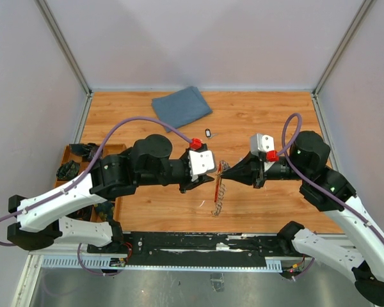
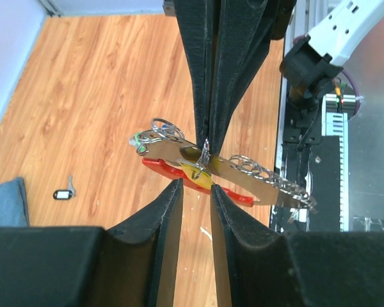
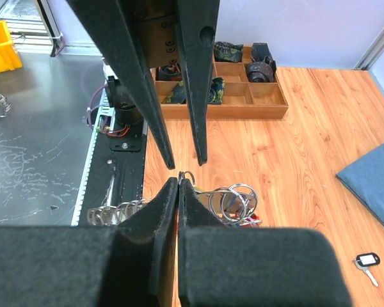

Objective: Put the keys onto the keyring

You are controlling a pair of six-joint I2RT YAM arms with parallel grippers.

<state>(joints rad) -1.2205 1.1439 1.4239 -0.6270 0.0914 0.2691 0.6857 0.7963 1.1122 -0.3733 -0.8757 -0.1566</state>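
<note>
1. The keyring [image 2: 159, 166], a red loop plus a silver chain, was held above the counter [image 1: 141, 121]. It was pinched by the right hand [image 3: 179, 183], whose fingers were fully closed on it.
2. The left hand [image 2: 196, 187] was seen slightly parted with nothing gripped, its tips just beside the red loop.
3. A yellow-headed key [image 2: 200, 175] was seen against the loop; whether it was threaded could not be told.
4. Risks:
   - The ring could be twisted out of the thin pinch if nudged by the left tips.
   - The yellow-headed key could be dropped if unthreaded.
5. Counted:
   - two keys: the yellow one, and one dark-headed key [image 1: 208, 133] loose on the counter, well apart
   - one keyring
   - one blue cloth [image 1: 181, 107]
   - one compartment tray [image 3: 243, 112]
   - two hands
</note>
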